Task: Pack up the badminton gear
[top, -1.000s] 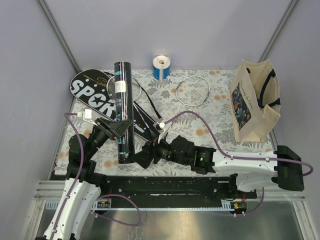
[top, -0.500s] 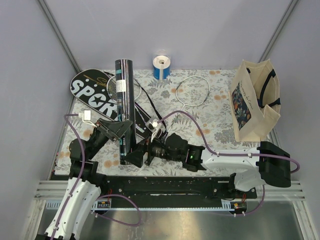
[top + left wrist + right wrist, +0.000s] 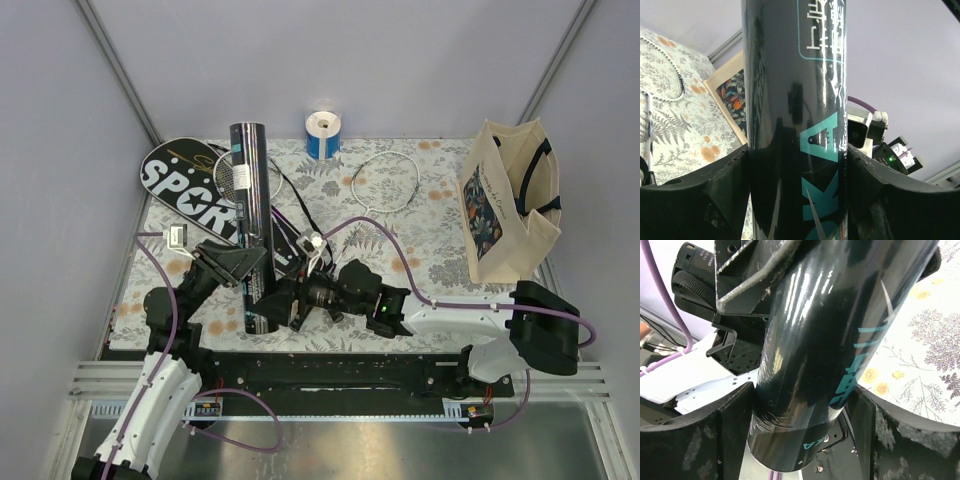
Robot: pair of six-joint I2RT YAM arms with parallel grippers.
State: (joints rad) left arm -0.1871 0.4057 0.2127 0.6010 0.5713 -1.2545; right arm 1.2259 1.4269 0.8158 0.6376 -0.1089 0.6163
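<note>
tube: black tube runs front to back on the left half of the floral surface, far end beside the cover, near end by the arm bases; resting or lifted, cannot tell.
tube writing: left wrist view shows big teal "KA" under a teal-outlined box of sideways characters that cannot be read. Right wrist view shows more teal letters cut off, and a small "KA" on the end band. White label in top view too small to read.
left jaws: left gripper is clamped across mid-tube; both fingers are flush on its sides.
right jaws: right gripper straddles the tube's near end, fingers close on either side; pinching or just apart, cannot tell.
cover: SPORT cover, black, white "SPOR" readable, the rest hidden under the tube.
rackets: first racket, its white hoop near mid-surface. Second racket, its head lying on the cover, showing on both sides of the tube.
roll: blue-and-white roll upright at the far edge.
bag: cream tote bag with a dark floral panel, at the right edge.
top view only: cover, roll, whole layout.
left wrist only: the outlined box.
right wrist only: the tube's end band, seen close.
</note>
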